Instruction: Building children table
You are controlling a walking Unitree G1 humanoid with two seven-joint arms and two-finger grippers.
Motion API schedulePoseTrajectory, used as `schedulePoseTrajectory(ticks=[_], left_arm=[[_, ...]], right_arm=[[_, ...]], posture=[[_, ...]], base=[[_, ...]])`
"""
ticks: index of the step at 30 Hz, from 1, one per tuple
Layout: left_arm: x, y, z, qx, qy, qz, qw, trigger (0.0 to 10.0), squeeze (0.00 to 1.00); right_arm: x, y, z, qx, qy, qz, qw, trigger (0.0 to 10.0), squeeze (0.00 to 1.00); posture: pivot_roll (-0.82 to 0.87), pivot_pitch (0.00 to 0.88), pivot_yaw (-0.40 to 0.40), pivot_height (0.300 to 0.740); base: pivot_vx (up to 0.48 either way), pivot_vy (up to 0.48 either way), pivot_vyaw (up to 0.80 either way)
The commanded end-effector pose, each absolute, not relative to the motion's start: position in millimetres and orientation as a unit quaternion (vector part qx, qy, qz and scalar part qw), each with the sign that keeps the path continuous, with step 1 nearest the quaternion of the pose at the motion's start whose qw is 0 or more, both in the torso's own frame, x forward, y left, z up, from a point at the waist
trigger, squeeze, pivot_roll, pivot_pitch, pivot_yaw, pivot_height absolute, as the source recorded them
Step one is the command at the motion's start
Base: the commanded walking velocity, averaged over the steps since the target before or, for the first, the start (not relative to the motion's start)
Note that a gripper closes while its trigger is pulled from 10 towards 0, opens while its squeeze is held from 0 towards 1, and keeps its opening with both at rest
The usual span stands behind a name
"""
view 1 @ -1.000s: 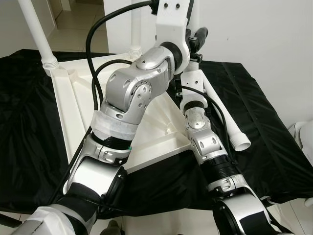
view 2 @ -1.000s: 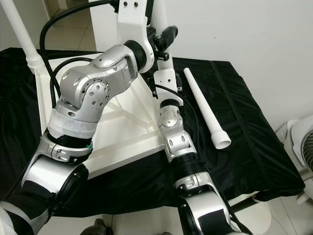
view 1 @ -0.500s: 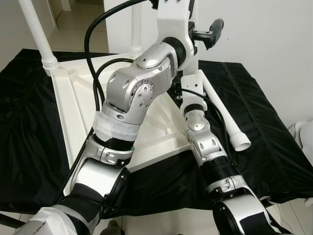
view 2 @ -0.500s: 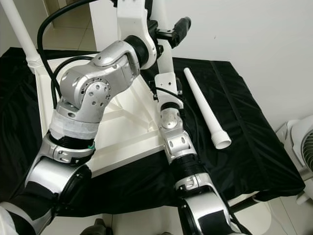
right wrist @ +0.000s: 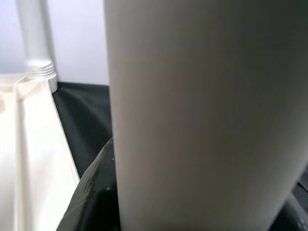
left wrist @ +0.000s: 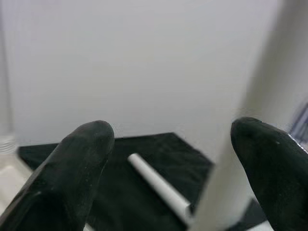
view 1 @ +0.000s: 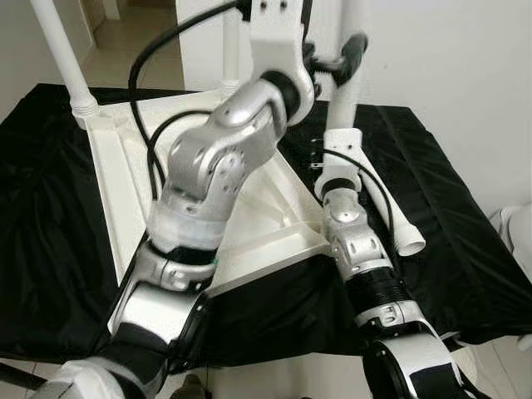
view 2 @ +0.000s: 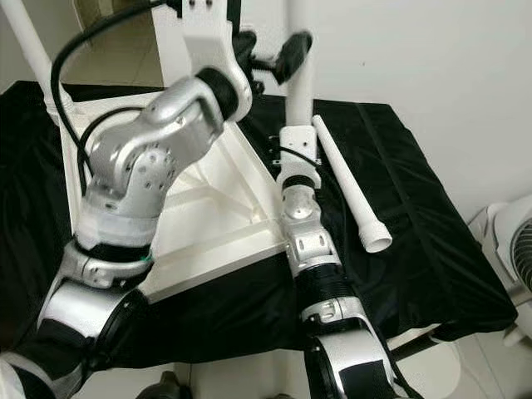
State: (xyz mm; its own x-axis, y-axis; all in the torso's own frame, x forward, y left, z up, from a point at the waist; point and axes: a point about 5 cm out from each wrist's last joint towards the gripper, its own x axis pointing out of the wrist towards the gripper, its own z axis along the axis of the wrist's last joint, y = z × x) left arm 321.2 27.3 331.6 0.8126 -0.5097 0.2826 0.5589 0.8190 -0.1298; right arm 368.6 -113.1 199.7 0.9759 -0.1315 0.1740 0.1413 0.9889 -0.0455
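Observation:
The white tabletop [view 1: 116, 191] lies upside down on the black cloth. Two white legs stand fixed in it, one at the far left corner [view 1: 71, 75] and one at the back [view 1: 230, 50]. A third leg [view 1: 345, 91] stands upright by the tabletop's right edge, and my right gripper [right wrist: 192, 207] is shut on its lower part, black fingers [right wrist: 96, 192] pressed against it. Higher up, my left gripper [left wrist: 178, 144] is open with this leg [left wrist: 240, 159] beyond its fingers, close to one fingertip [view 1: 353, 48]. A last leg [view 1: 391, 216] lies loose on the cloth to the right.
The black cloth [view 1: 465, 233] covers the whole work table; its right and front edges drop to the floor. A white fan [view 2: 519, 249] stands low at the right. A white wall rises just behind the table.
My left arm has moved its gripper only slightly, with the open fingers near the upright leg. The right arm has shifted the leg slightly right.

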Motion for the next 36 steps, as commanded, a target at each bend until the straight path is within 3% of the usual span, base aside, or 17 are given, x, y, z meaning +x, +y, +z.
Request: schedulePoseTrajectory(ticks=[1,9,19,36], left_arm=[[315.8,29.1,319.7,-0.077,-0.121,-0.293,0.945,10.0,0.00],[310.3,37.7,286.3,-0.031,-0.117,-0.286,0.951,10.0,0.00],[286.6,41.6,199.4,0.061,-0.059,-0.354,0.931,10.0,0.00],[273.6,40.4,159.7,0.167,-0.036,-0.404,0.899,10.0,0.00]], right_arm=[[366.8,-123.1,202.3,-0.014,-0.099,-0.075,0.992,10.0,0.00],[363.1,-133.5,202.6,-0.013,-0.114,-0.062,0.991,10.0,0.00],[345.1,-143.9,199.3,0.006,-0.143,0.003,0.990,10.0,0.00],[333.1,-147.9,191.7,0.007,-0.139,0.032,0.990,10.0,0.00]], posture=[[0.12,0.000,-0.058,0.740],[0.12,0.000,-0.057,0.740],[0.11,0.004,-0.059,0.740],[0.11,0.029,-0.041,0.740]], base=[[0.000,0.000,0.00],[0.000,0.000,0.00],[0.000,0.000,0.00],[0.000,0.000,0.00]])
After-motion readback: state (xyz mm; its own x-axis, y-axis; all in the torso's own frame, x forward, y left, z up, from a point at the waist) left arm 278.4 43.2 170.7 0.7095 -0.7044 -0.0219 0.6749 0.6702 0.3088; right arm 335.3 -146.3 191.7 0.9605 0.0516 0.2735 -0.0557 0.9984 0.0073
